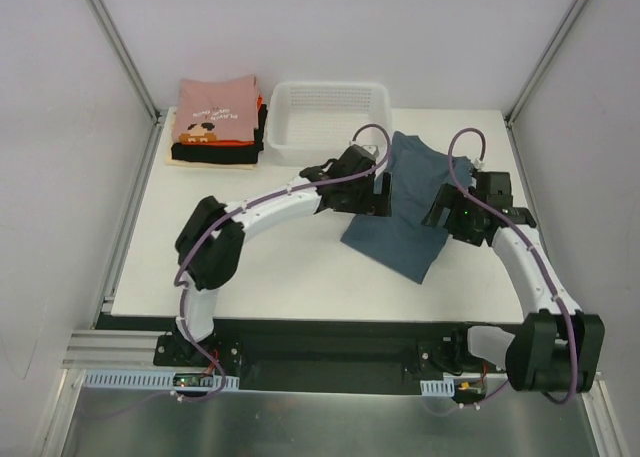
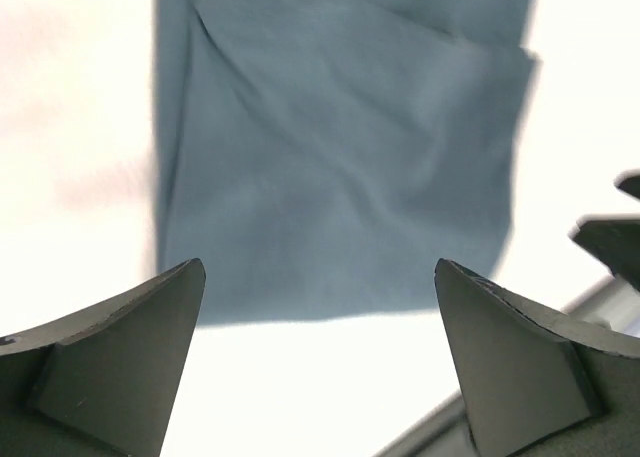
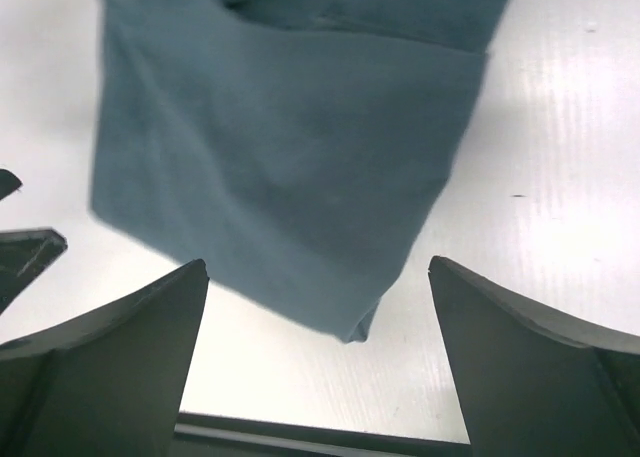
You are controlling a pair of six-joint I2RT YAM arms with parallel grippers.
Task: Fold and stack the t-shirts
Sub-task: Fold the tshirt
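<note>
White worktop (image 1: 280, 267) fills the space between pale enclosure walls. At its far left corner sits the stack of folded t-shirts (image 1: 218, 122), a pink printed one on top, with orange-red, black and cream layers showing beneath. Just to the right of it stands a white mesh basket (image 1: 328, 117).

The left claw (image 2: 320, 267) hovers at the left edge of the blue-grey t-shirt (image 1: 410, 212). Its fingers are spread wide with nothing between them, and one end edge of the cloth lies just ahead of the tips. The shirt lies flat on the right half of the worktop as a long, slanted band, apparently already folded lengthwise, with some wrinkles across it. The right claw (image 3: 318, 265) hovers at the opposite edge, equally wide open and empty, with a corner of the cloth just in front of it.

The step in hand looks like the crosswise fold. To do it well, each claw should come down on its own corner at the same end and pinch every layer, not just the top one, or the lengthwise fold will spring open. Both should lift together, only just clear of the surface, keep the edge taut between them, and lay it square on the opposite end. The finished bundle then belongs on the stack at the far left.
</note>
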